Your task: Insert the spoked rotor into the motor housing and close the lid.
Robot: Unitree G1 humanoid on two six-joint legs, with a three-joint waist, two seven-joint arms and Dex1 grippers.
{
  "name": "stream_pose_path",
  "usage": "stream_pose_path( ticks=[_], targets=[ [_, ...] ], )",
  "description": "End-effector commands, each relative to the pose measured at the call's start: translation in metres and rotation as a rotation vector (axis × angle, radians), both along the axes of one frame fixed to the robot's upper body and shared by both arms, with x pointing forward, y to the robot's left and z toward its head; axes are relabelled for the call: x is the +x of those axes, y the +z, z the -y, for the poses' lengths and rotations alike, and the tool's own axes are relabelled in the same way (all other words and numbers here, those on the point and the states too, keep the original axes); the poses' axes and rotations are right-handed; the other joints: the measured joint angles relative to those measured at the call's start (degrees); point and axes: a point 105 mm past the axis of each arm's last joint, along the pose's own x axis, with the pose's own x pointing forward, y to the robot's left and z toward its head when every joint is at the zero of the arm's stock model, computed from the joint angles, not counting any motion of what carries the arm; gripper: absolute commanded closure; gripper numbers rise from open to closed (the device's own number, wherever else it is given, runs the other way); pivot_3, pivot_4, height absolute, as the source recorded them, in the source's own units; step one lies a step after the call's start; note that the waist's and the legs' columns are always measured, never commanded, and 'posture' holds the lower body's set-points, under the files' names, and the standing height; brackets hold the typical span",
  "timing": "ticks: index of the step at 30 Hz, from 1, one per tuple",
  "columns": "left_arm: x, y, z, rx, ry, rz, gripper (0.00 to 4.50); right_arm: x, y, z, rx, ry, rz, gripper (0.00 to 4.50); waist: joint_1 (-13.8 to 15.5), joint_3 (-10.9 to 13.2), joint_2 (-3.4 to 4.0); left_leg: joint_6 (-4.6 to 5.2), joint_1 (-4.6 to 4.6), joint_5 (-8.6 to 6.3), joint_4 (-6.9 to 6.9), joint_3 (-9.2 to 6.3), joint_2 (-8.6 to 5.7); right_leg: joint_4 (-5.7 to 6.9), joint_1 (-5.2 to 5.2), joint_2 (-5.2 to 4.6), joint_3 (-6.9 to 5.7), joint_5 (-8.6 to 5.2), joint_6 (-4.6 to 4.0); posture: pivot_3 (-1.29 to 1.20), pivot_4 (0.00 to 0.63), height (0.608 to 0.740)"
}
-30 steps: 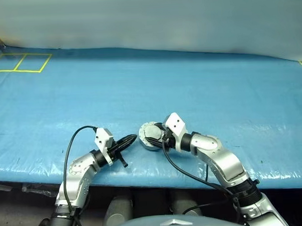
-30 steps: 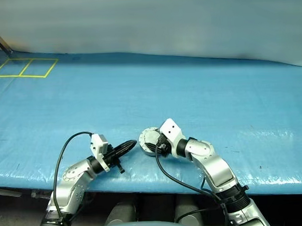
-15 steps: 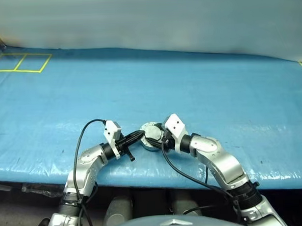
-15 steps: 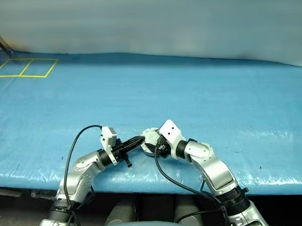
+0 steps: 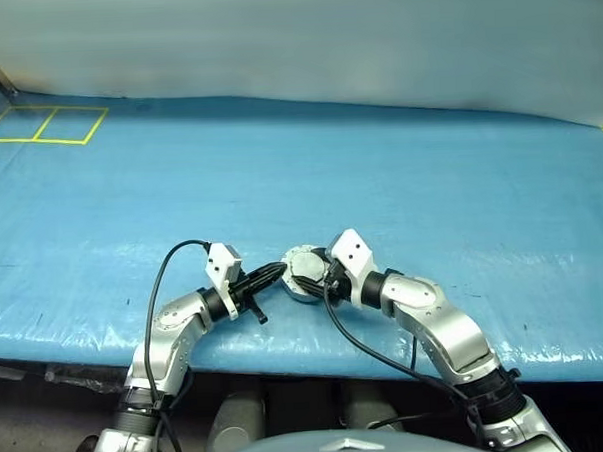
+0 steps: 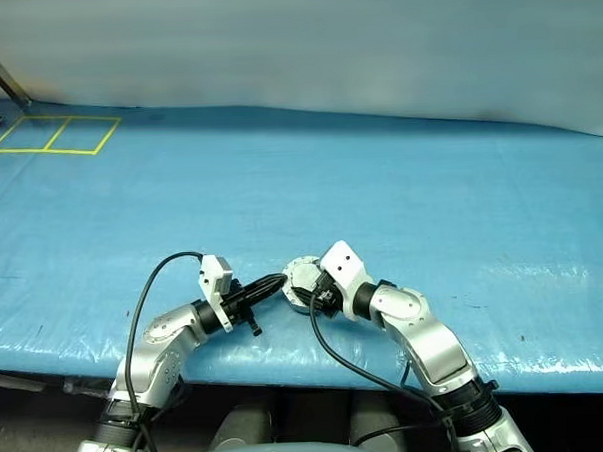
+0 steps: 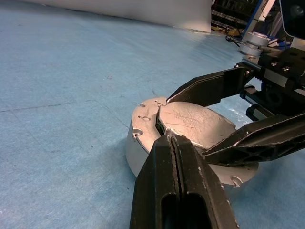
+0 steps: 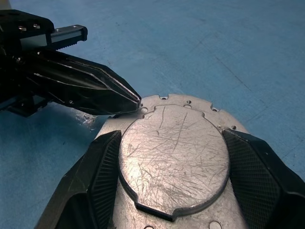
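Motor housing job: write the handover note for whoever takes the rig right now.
Left gripper: shut, its tip at the rim of the raised plate, on the side facing the left arm.
Right gripper: fingers spread to either side of the scratched raised plate on the round metal assembly, against its rim.
The assembly sits on the blue tarp near the front edge, between both arms.
Done: cannot tell; from here the spoked rotor and windings cannot be made out.
Left: check that the lid is seated all round, then release.

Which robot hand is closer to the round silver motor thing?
Right. The right gripper straddles the motor housing, one finger on each side of its raised top. The left gripper, shut, only has its tip at the housing's edge.
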Motion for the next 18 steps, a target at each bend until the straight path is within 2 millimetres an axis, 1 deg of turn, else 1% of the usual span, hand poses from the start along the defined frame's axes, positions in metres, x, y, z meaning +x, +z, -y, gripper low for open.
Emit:
stream_pose_path(
  ticks=[1, 2, 4, 6, 7, 10, 13, 16, 18],
  targets=[
    [-0.005, -0.008, 0.003, 0.036, -0.021, -0.024, 4.5, -0.007, -0.013, 0.003, 0.019, 0.001, -0.092, 1.48, 0.0, 0.0, 0.0, 0.0, 0.0, 0.0, 0.0, 0.0, 0.0, 0.0, 0.0, 0.0, 0.0, 0.0, 0.0, 0.0, 0.15, 0.74],
    [-0.005, -0.008, 0.003, 0.036, -0.021, -0.022, 4.5, -0.007, -0.012, 0.002, 0.025, 0.008, -0.09, 1.48, 0.0, 0.0, 0.0, 0.0, 0.0, 0.0, 0.0, 0.0, 0.0, 0.0, 0.01, 0.0, 0.0, 0.0, 0.0, 0.0, 0.15, 0.74],
    [-0.005, -0.007, 0.003, 0.036, -0.023, -0.02, 4.5, -0.009, -0.009, 0.001, 0.018, 0.029, -0.079, 0.75, 0.0, 0.0, 0.0, 0.0, 0.0, 0.0, 0.0, 0.0, 0.0, -0.01, 0.01, -0.01, 0.0, 0.0, 0.0, 0.0, 0.15, 0.74],
    [-0.006, -0.006, 0.004, 0.029, -0.027, -0.021, 4.5, -0.01, 0.004, -0.002, 0.048, 0.041, -0.031, 0.2, 0.0, 0.0, 0.0, 0.0, 0.0, 0.0, -0.01, -0.01, 0.0, -0.01, 0.0, 0.0, -0.01, 0.0, 0.0, 0.0, 0.15, 0.74],
    [-0.006, -0.005, 0.005, 0.022, -0.029, -0.02, 4.5, -0.009, 0.011, -0.002, 0.065, 0.027, -0.004, 0.04, 0.0, 0.0, 0.01, 0.0, 0.0, 0.0, -0.01, -0.01, 0.0, -0.01, 0.0, 0.0, -0.01, 0.0, 0.0, 0.0, 0.15, 0.74],
    [-0.006, -0.004, 0.007, 0.015, -0.032, -0.02, 4.5, -0.012, 0.028, -0.001, 0.089, 0.04, 0.048, 0.04, 0.0, 0.0, 0.02, 0.0, -0.02, 0.0, 0.0, 0.0, 0.0, 0.0, -0.02, -0.01, 0.0, 0.0, 0.01, 0.0, 0.15, 0.74],
    [-0.007, -0.005, 0.008, 0.015, -0.039, -0.023, 4.5, -0.014, 0.048, 0.001, 0.174, 0.011, 0.073, 0.04, 0.0, 0.1, 0.05, 0.0, -0.14, 0.0, -0.01, 0.0, 0.0, 0.0, -0.17, -0.01, 0.0, 0.0, 0.01, 0.0, 0.15, 0.74],
    [-0.008, -0.005, 0.009, 0.013, -0.044, -0.022, 4.5, -0.008, 0.06, 0.014, 0.281, -0.1, 0.041, 0.04, 0.0, 0.1, 0.05, 0.0, -0.19, 0.0, -0.05, 0.0, 0.0, 0.0, -0.25, -0.01, 0.0, 0.0, 0.0, 0.0, 0.15, 0.74],
    [-0.008, -0.005, 0.01, 0.012, -0.044, -0.024, 4.5, -0.004, 0.061, 0.025, 0.369, -0.176, -0.025, 0.04, 0.1, 0.1, 0.03, 0.0, -0.22, 0.0, -0.04, -0.01, 0.0, 0.0, -0.25, -0.01, 0.0, 0.0, 0.01, 0.0, 0.15, 0.74]
  ],
)
